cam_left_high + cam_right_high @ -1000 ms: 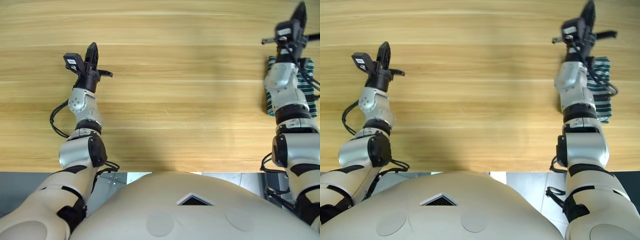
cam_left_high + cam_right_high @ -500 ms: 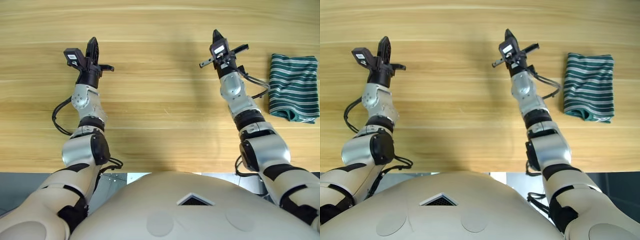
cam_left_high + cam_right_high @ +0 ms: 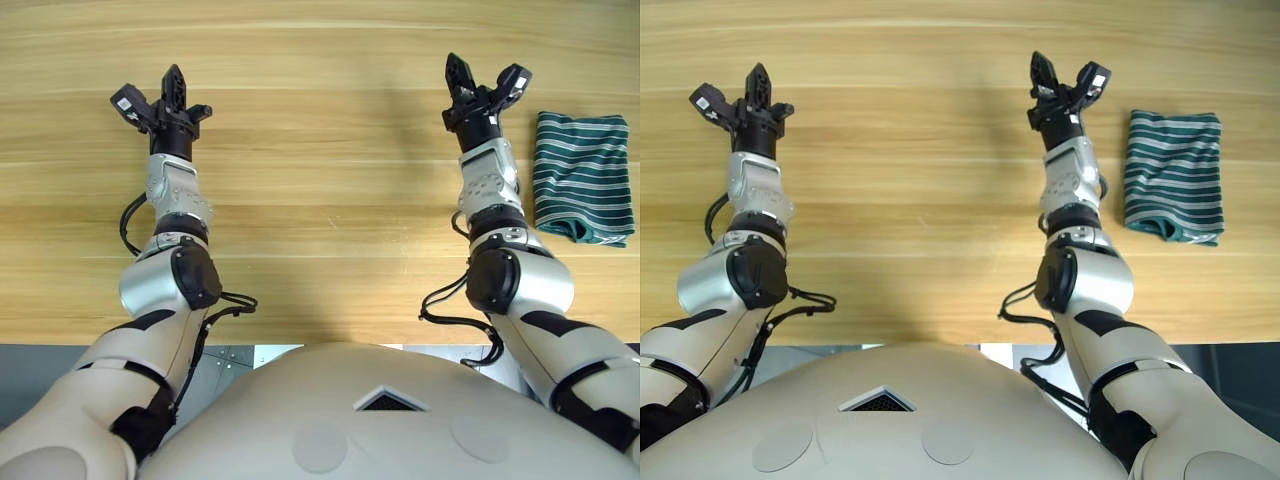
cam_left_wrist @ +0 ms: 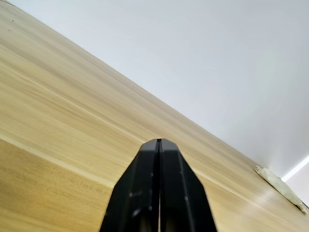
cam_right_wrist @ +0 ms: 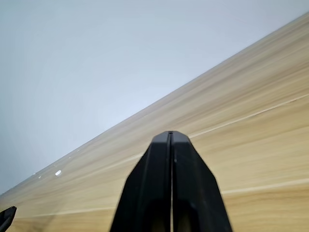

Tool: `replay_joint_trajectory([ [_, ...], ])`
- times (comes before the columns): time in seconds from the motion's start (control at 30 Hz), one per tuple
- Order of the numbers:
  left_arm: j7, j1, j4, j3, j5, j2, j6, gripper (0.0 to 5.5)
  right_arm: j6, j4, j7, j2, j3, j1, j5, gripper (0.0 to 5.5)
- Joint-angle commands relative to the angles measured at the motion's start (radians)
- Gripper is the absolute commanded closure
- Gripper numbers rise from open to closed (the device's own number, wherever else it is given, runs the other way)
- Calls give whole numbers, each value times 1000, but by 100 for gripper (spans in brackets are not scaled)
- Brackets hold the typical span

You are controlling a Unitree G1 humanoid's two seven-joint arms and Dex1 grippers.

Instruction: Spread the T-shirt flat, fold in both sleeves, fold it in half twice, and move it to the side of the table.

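Bright, soft, even light falls from above on the wooden worktop (image 3: pixel 320 150). Its grain lines bow slightly toward the edges of the head views. In the wrist views the worktop takes a pale sheen near its far edge, and a bright light strip (image 4: pixel 300 166) glows on the wall (image 4: pixel 193 48) beyond.

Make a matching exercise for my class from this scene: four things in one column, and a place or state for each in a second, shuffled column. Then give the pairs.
Things:
1. T-shirt
2. left gripper
3. right gripper
4. table

Descriptions:
A. shut, over the left part of the table, far from the T-shirt
B. pale wood with grain lines
C. folded, green with white stripes, lying on the right side
D. shut, the one nearer to the T-shirt

Pairs: 1-C, 2-A, 3-D, 4-B
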Motion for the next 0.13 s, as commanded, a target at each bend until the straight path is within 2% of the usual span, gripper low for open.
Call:
replay_joint_trajectory([
  [0.03, -21, -40, 19, 68, -72, 19, 124, 550, 27, 28, 25, 0, -46, -30, 28, 546],
  [0.13, 8, -59, 48, 162, -164, 53, 274, 550, 85, 57, 29, -9, -99, -45, 70, 546],
])
